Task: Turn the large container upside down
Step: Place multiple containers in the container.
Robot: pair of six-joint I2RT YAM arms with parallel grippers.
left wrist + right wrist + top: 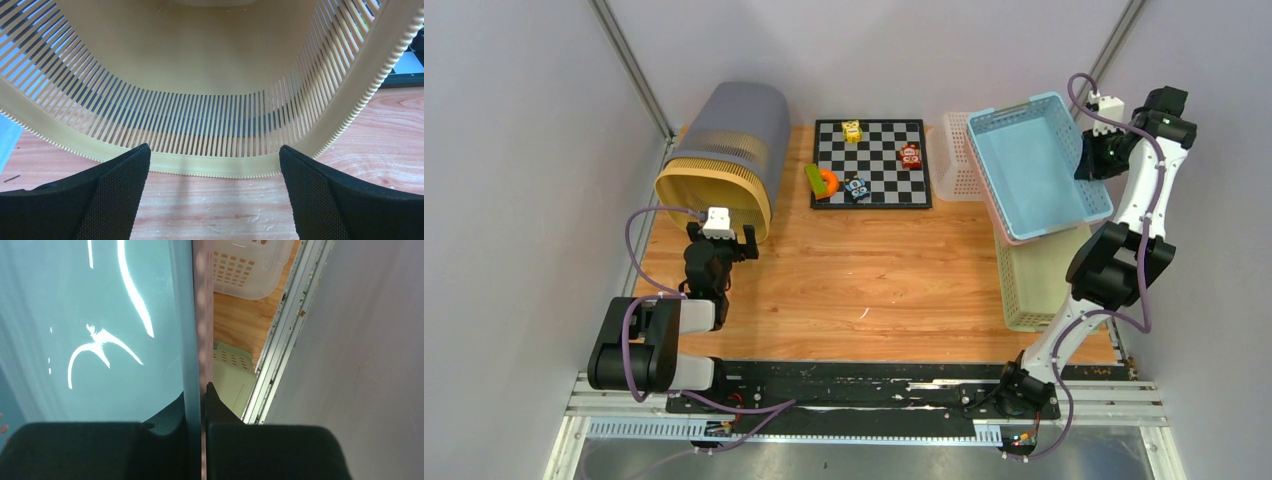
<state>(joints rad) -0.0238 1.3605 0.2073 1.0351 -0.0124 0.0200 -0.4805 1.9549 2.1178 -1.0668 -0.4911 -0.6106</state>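
Note:
The large tan slatted container [724, 150] lies on its side at the back left, its open mouth facing the near edge. My left gripper [721, 238] is open just in front of the mouth's lower rim [215, 165], the fingers [120, 190] apart and holding nothing. My right gripper [1089, 160] is shut on the side wall of a light blue basket [1039, 165], held tilted above the table at the right. In the right wrist view the gripper [200, 390] pinches the blue wall [100, 315] together with a pink wall [202, 315] behind it.
A chessboard [871, 162] with small toys lies at the back centre, an orange ring and a green block [822, 180] at its left edge. A white basket [954, 160] and a pale green basket [1034, 280] stand on the right. Frame posts and walls close in both sides.

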